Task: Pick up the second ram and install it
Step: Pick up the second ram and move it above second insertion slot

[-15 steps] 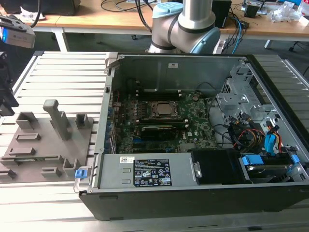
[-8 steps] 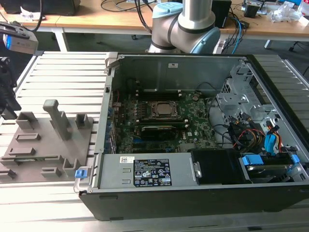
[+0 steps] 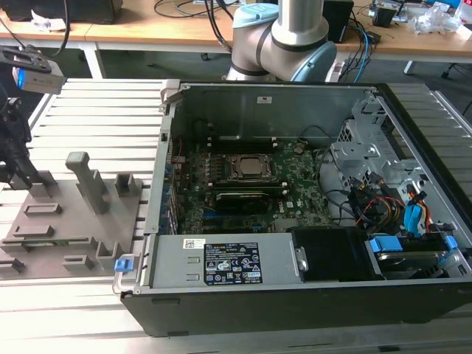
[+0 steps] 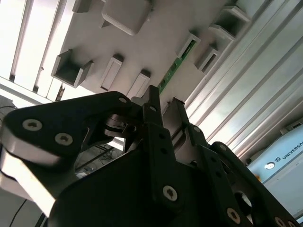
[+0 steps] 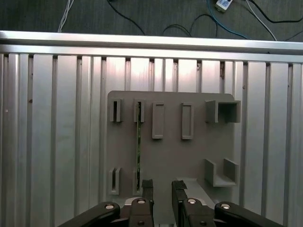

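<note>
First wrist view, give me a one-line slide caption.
Open gripper hovers over the grey holder plate where the second ram lies in its slots.

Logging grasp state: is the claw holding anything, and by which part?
Nothing is held. The claw is open and empty over the holder plate. The ram lies in its slots on the plate, not between the fingers.
</note>
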### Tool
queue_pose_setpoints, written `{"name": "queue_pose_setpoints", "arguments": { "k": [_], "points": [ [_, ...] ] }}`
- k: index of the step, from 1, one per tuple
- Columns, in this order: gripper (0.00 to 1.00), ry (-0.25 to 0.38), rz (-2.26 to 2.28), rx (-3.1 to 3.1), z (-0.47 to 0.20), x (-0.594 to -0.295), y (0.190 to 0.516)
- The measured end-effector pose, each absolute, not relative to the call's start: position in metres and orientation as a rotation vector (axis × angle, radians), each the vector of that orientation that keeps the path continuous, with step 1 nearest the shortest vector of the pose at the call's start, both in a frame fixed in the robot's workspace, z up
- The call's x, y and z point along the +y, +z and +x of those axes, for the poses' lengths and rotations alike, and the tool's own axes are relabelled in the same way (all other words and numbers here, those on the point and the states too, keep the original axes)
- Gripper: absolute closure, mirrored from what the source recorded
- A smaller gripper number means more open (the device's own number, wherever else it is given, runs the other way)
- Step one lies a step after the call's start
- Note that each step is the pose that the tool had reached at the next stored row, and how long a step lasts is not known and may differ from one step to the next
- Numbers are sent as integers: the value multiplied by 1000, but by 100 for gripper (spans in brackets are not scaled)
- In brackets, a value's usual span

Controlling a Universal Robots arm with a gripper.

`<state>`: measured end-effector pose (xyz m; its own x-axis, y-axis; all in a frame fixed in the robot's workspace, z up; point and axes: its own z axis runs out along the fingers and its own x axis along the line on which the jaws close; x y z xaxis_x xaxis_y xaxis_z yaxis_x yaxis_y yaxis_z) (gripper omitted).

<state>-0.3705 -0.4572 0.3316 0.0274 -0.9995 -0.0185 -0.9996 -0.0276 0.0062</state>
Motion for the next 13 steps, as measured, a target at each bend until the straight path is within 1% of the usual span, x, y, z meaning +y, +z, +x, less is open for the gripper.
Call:
{"name": "queue_pose_setpoints", "arguments": {
  "k": [13],
  "points": [
    [70,27,-2246,2185,-371,-458,312]
  ]
}}
